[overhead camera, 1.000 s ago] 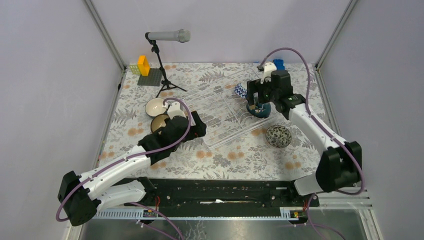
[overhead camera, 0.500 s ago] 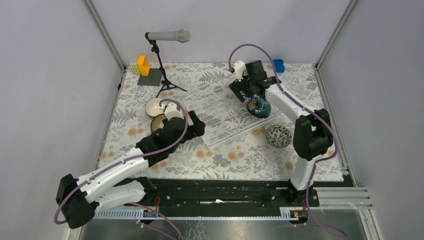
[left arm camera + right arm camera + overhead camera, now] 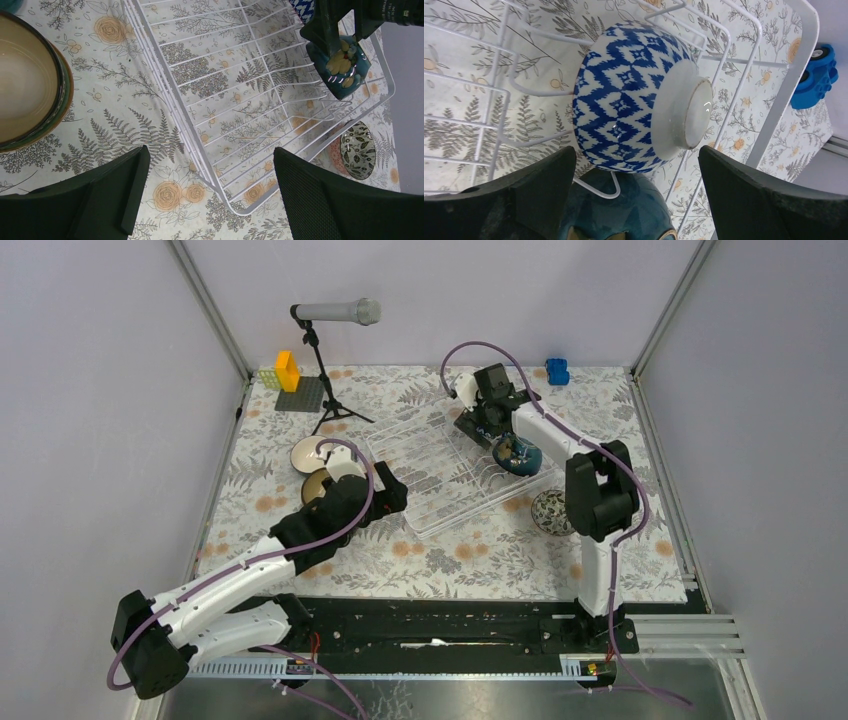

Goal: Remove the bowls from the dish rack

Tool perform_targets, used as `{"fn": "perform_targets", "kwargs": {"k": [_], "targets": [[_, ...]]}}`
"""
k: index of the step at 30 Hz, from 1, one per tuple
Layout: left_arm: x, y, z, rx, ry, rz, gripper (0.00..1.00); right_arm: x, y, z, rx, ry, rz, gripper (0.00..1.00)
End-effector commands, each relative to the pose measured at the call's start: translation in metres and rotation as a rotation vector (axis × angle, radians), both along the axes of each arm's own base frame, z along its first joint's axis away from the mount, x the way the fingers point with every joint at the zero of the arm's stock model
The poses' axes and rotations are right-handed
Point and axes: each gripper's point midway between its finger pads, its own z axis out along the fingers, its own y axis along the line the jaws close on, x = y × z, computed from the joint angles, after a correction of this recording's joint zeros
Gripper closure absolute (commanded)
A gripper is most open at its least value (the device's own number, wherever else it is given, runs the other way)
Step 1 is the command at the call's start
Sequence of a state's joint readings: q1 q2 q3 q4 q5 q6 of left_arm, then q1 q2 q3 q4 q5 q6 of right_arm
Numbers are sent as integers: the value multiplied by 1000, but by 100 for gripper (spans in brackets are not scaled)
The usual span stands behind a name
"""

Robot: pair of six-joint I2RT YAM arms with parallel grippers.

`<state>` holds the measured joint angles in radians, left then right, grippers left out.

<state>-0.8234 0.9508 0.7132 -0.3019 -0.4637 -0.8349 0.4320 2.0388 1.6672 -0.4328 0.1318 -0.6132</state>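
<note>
Right arm poised over the rack: the right hand (image 3: 636, 159), fingers spread wide and holding nothing, hangs over the far right corner of the dish rack (image 3: 430, 475), straddling a blue-and-white zigzag bowl (image 3: 624, 95). The bowl lies tipped on its side among the rack's wire prongs. Its bare foot is turned toward the rack's rim and the blue toy (image 3: 816, 75) beyond on the bench (image 3: 450, 560), and its mouth faces the opposite way, into the rack.

In the right wrist view the bowl sits straight ahead of the hand, centred in the gap. Its mouth-to-foot axis runs roughly along the line between the two fingers rather than across it. Pinching as it stands would likely squeeze mouth against foot, so a turn of the wrist to take the rim looks the surer grip.

Just beside it a dark teal bowl (image 3: 342, 67) with gold flowers also rests in the rack, close enough to be knocked. The left hand (image 3: 211, 155), likewise spread and empty, hovers at the rack's near left corner, well apart from both bowls, so the right arm is plainly the nearer. A patterned bowl (image 3: 357, 150) stands on the bench just outside the rack. A white-lined bowl (image 3: 312, 452) and a brown bowl (image 3: 320, 485) sit beside the left arm.
</note>
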Motion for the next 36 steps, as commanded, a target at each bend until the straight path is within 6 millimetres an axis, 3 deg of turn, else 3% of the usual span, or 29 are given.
{"fn": "perform_targets", "kwargs": {"k": [1, 6, 11, 15, 29, 36], "targets": [[9, 0, 20, -18, -48, 25, 1, 19, 1, 13, -54, -78, 7, 1], [9, 1, 20, -14, -49, 30, 1, 22, 10, 7, -52, -70, 43, 4], [11, 2, 16, 1, -48, 39, 1, 19, 20, 1, -51, -23, 90, 14], [12, 1, 12, 10, -38, 37, 1, 17, 23, 11, -33, -22, 102, 22], [13, -1, 11, 9, -37, 32, 1, 18, 4, 70, -25, -176, 0, 43], [11, 1, 12, 1, -38, 35, 1, 13, -4, 105, 26, -266, -69, 46]]}}
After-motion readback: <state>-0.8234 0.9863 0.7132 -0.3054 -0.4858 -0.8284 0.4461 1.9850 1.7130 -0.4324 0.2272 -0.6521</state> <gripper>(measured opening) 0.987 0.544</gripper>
